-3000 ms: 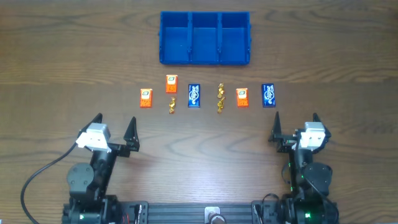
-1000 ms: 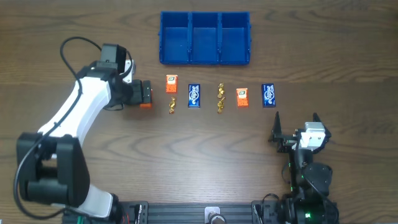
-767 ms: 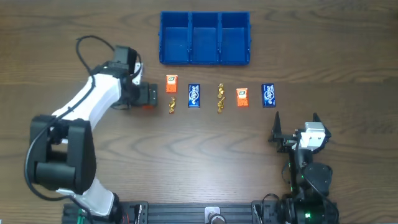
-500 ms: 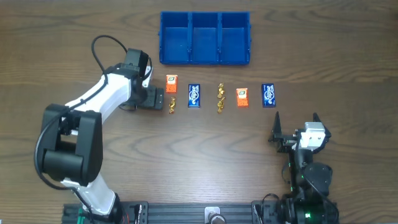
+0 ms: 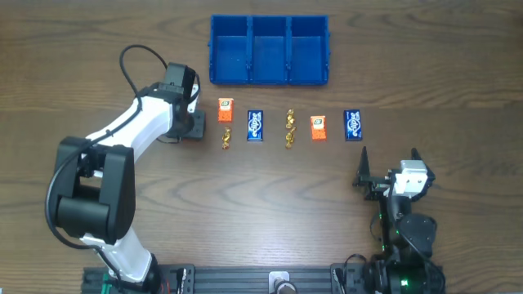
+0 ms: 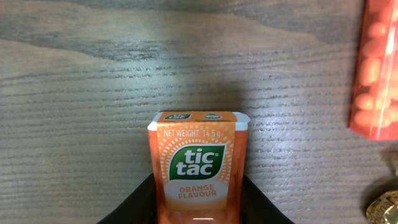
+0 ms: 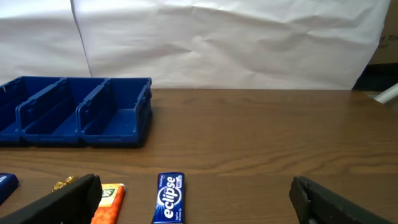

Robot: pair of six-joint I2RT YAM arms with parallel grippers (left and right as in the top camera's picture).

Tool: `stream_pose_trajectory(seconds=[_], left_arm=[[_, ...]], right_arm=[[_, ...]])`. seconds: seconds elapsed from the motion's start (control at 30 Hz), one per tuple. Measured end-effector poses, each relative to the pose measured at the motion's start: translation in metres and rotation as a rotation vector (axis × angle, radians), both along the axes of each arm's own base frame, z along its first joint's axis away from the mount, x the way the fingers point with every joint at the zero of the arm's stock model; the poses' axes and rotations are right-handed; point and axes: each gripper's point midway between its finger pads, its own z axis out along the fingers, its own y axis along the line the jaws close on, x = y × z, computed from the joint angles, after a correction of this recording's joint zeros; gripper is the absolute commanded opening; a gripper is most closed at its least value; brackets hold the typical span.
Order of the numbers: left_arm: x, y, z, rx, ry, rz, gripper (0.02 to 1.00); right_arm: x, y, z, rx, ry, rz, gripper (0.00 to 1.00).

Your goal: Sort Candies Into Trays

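Left wrist view: the left gripper (image 6: 198, 208) clamps an orange candy box (image 6: 199, 155), just left of a second orange box (image 5: 225, 109); the right gripper (image 5: 388, 166) is out of view, fingers wide apart.

Bright, even light from above — shadows short and soft.

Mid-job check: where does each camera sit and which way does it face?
Top view: overhead, facing down; left arm and right arm at bottom edge.
Left wrist view: on the left arm, facing down at the orange box in the left tool.
Right wrist view: low on the right arm, facing the blue tray; right tool open.
Top and right wrist views share the blue tray.
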Motion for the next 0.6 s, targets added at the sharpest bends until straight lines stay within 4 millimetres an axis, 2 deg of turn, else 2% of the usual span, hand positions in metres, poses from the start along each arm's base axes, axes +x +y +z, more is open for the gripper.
stream_pose_trajectory(seconds=[0.1, 0.13, 0.2, 0.27, 0.3, 0.37, 0.4, 0.43, 0.53, 0.6], left_arm=[[0.001, -0.002, 0.005, -0.013, 0.013, 0.020, 0.294], [0.004, -0.004, 0.013, -0.019, 0.017, 0.034, 0.264], [0.016, -0.009, 0.031, -0.033, -0.006, 0.052, 0.270], [0.039, -0.021, 0.064, -0.055, -0.077, 0.061, 0.281], [0.055, -0.030, 0.090, -0.069, -0.137, 0.061, 0.286], [0.087, -0.055, 0.155, -0.100, -0.299, 0.050, 0.301], [0.095, -0.064, 0.181, -0.112, -0.366, 0.045, 0.301], [0.106, -0.078, 0.217, -0.127, -0.456, 0.041, 0.303], [0.116, -0.099, 0.263, -0.145, -0.571, 0.037, 0.297], [0.128, -0.107, 0.277, -0.137, -0.617, 0.053, 0.299]], right_arm=[[0.000, 0.000, 0.000, 0.000, 0.000, 0.000, 1.000], [0.000, 0.000, 0.000, 0.000, 0.000, 0.000, 1.000], [0.000, 0.000, 0.000, 0.000, 0.000, 0.000, 1.000], [0.000, 0.000, 0.000, 0.000, 0.000, 0.000, 1.000], [0.000, 0.000, 0.000, 0.000, 0.000, 0.000, 1.000], [0.000, 0.000, 0.000, 0.000, 0.000, 0.000, 1.000], [0.000, 0.000, 0.000, 0.000, 0.000, 0.000, 1.000], [0.000, 0.000, 0.000, 0.000, 0.000, 0.000, 1.000], [0.000, 0.000, 0.000, 0.000, 0.000, 0.000, 1.000], [0.000, 0.000, 0.000, 0.000, 0.000, 0.000, 1.000]])
